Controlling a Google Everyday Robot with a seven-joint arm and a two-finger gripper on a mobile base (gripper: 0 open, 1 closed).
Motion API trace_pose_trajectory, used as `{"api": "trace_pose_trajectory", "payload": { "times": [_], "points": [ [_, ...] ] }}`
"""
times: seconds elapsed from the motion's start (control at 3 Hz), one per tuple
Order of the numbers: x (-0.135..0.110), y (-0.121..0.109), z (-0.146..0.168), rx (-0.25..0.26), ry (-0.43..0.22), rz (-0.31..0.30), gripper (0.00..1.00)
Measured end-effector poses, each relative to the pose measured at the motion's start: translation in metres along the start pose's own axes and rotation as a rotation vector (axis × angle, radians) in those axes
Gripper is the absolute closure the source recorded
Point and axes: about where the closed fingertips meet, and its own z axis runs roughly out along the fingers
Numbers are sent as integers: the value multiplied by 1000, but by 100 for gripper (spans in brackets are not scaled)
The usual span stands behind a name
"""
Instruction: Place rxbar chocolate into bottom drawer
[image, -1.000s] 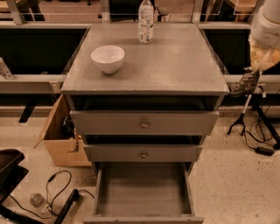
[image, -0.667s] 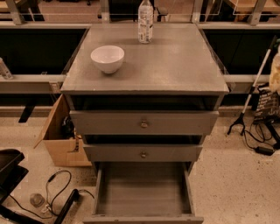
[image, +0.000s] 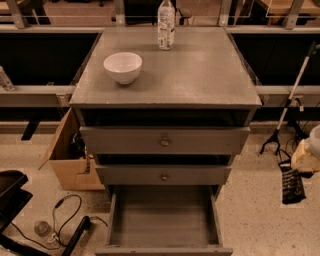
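Note:
The grey cabinet's bottom drawer (image: 163, 216) is pulled out, and its flat floor is bare. My gripper (image: 298, 168) hangs at the far right edge of the camera view, to the right of the cabinet at about the height of the middle drawer. It is shut on the rxbar chocolate (image: 293, 187), a black bar with pale print that hangs down from the fingers above the speckled floor. The bar is to the right of the open drawer and outside it.
A white bowl (image: 122, 66) and a clear bottle (image: 166, 25) stand on the cabinet top. The two upper drawers (image: 164, 141) with brass knobs are closed. A cardboard box (image: 70, 155) and cables lie at the left. A white-handled stand (image: 290, 107) is at the right.
My arm with the bar has come down along the right edge, from the height of the cabinet top to beside the lower drawers.

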Motion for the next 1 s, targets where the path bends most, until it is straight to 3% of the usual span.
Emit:
{"api": "trace_pose_trajectory", "payload": {
  "times": [0.33, 0.67, 1.0],
  "points": [
    [16, 4, 93, -150, 115, 70, 100],
    [16, 4, 93, -150, 115, 70, 100],
    [18, -1, 145, -206, 195, 67, 100]
  ]
}}
